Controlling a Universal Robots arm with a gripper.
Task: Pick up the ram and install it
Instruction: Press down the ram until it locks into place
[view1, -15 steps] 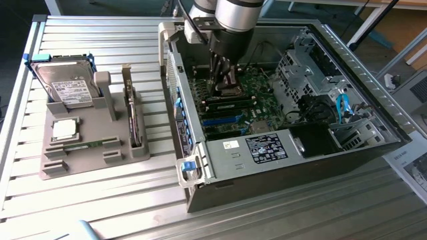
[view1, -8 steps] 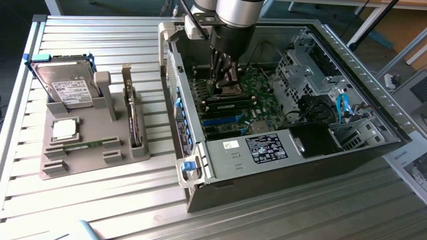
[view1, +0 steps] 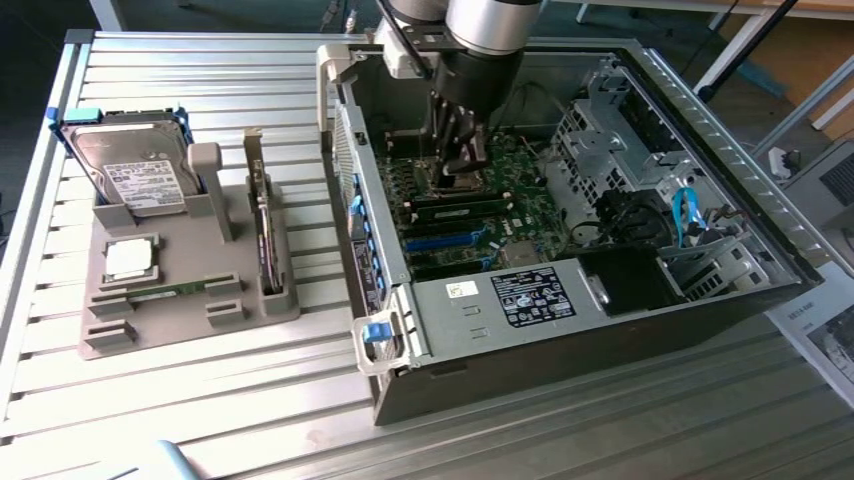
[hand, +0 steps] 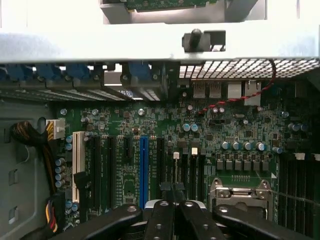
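Gripper (hand: 172, 212) pinched fully together, holding nothing | poised low over my motherboard (view1: 514, 215) | ram (view1: 167, 291) rests in holder (view1: 187, 320).

The surface (view1: 200, 400) is shiny grey metal with long grooves. Behind it stand wooden furniture (view1: 801, 50) and thin metal legs (view1: 731, 50).

Hard drive (view1: 134, 170) label text — too small to read

Workshop: slatted metal bench (view1: 200, 400), opened computer case (view1: 561, 310)
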